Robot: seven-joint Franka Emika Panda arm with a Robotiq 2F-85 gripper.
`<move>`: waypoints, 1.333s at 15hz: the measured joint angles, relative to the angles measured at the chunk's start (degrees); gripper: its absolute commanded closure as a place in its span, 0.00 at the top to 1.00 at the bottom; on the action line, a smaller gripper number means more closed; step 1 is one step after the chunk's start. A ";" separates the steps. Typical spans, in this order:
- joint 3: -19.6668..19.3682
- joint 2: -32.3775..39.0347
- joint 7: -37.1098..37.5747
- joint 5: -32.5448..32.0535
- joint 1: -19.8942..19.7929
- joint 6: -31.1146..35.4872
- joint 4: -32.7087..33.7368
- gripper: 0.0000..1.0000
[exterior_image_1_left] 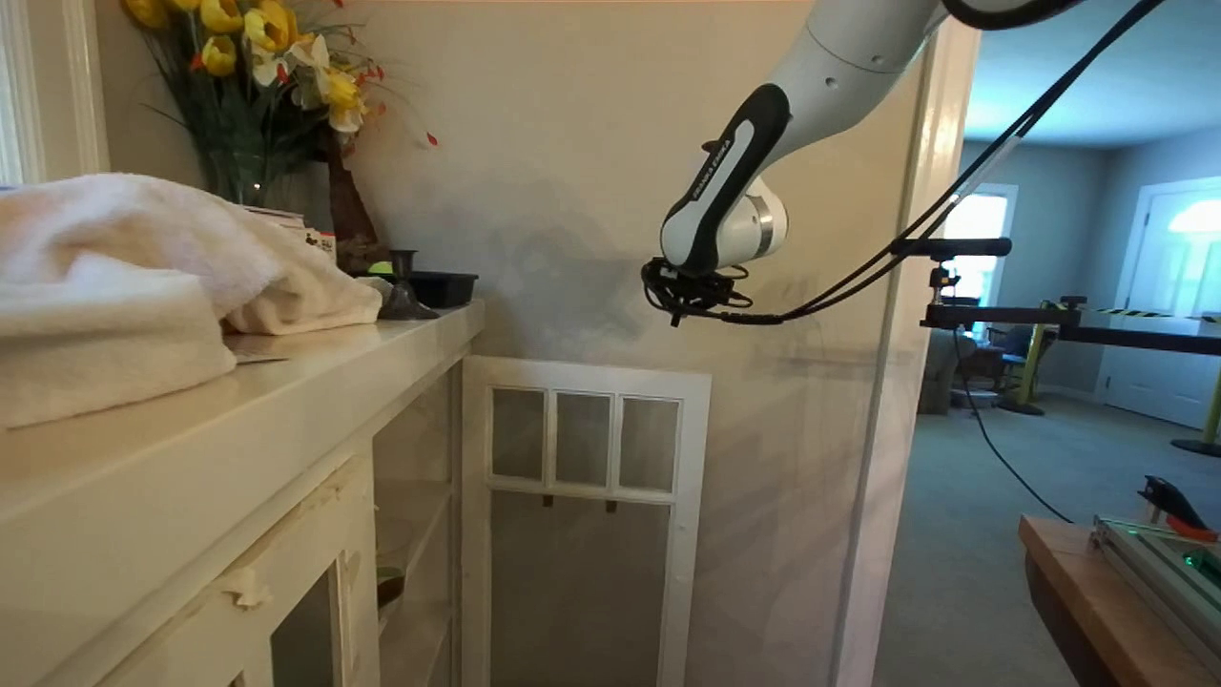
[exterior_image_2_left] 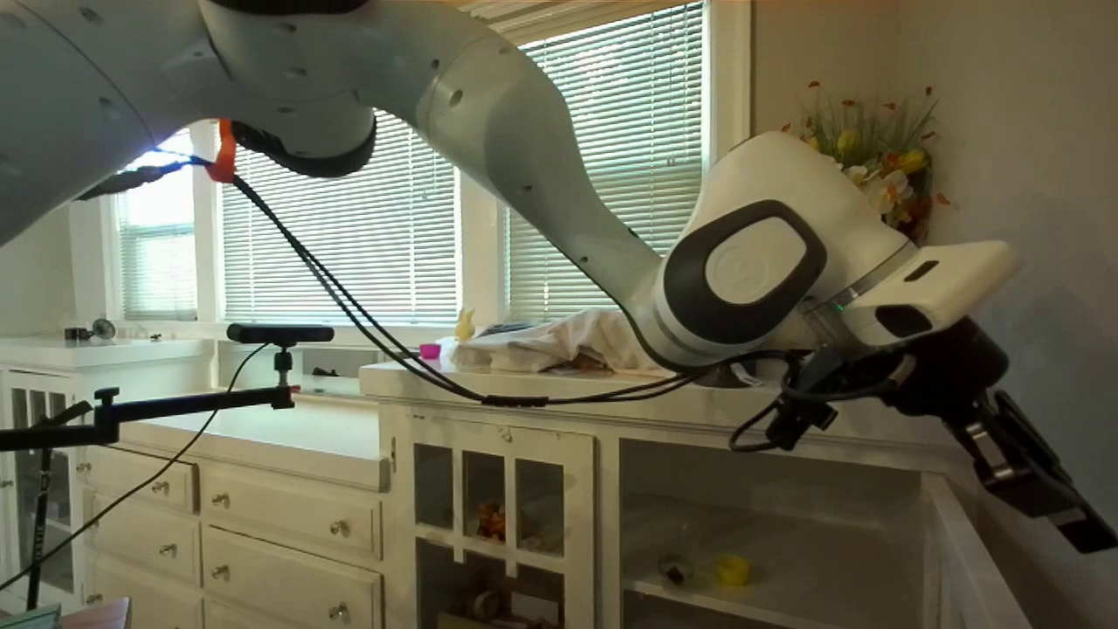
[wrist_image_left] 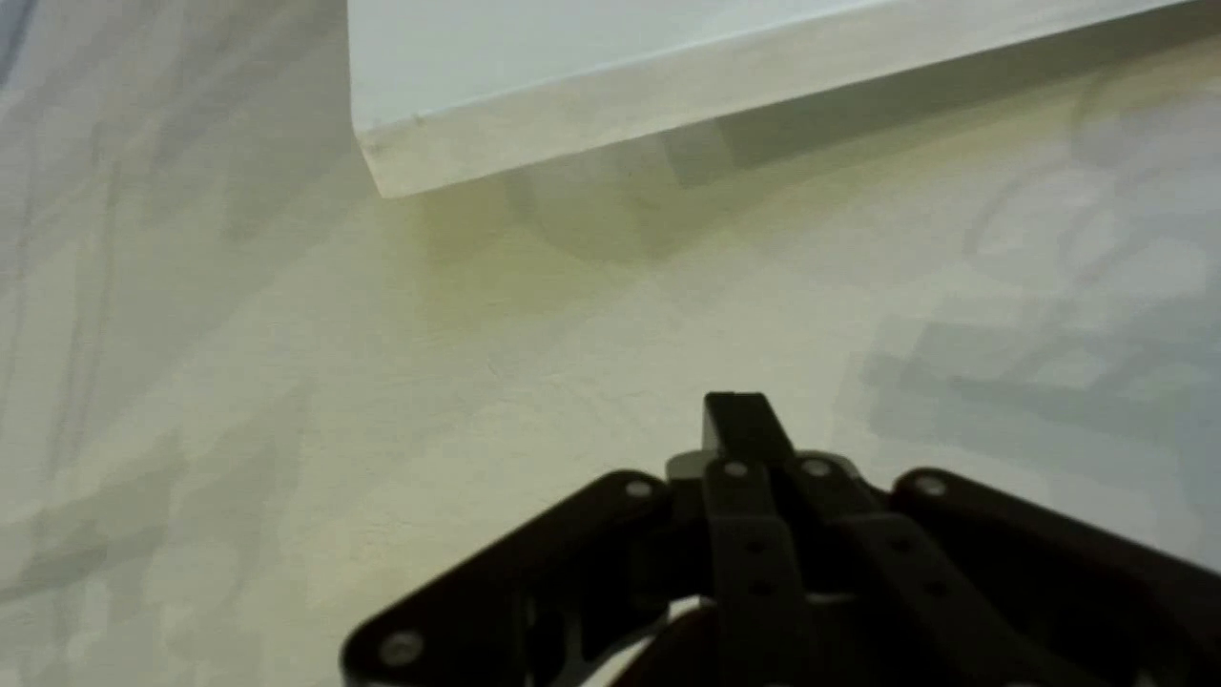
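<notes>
- Gripper (wrist_image_left: 749,427): black, angular links dotted with round silvery screw heads; its slim, square-ended fingertips are pressed together.
- White board (wrist_image_left: 610,57): smooth face, squared corner and thick cream edge, near the fingertips but apart from them in the wrist view; I cannot tell which piece it belongs to.
- Cabinet door (exterior_image_1_left: 587,372): white-painted and rectangular, standing open below the gripper in an exterior view, with three small upright openings above one tall one.
- Arm (exterior_image_2_left: 541,166): smooth white shells with bulging joints, trailed by slack black cables (exterior_image_2_left: 515,401).
- Wall (exterior_image_1_left: 572,172): flat, matte cream, blotched with soft shadows.
- Countertop (exterior_image_1_left: 286,429): thick white slab carrying a plush, rumpled cream cloth (exterior_image_1_left: 134,229), a dark candlestick (exterior_image_1_left: 404,288) with a flared foot, and a black tray (exterior_image_1_left: 453,289).
- Bouquet (exterior_image_1_left: 272,33): cupped yellow tulips and spiky green leaves in a clear glass vase (exterior_image_1_left: 250,178).
- Venetian blinds (exterior_image_2_left: 341,236): thin horizontal slats.
</notes>
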 measured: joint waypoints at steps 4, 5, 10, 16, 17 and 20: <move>7.62 2.80 -0.10 -1.57 -8.51 -3.98 8.11 0.00; 9.67 3.51 -0.33 -1.75 -10.60 -4.90 10.13 0.00; 18.36 7.08 -0.94 -2.26 -19.15 -9.95 18.67 0.00; 21.53 8.91 -0.62 -2.26 -22.83 -16.81 23.99 0.00; 21.65 8.91 -0.49 -2.26 -23.01 -18.05 24.44 0.00; 22.02 8.91 -0.29 -2.26 -23.27 -20.89 25.34 0.00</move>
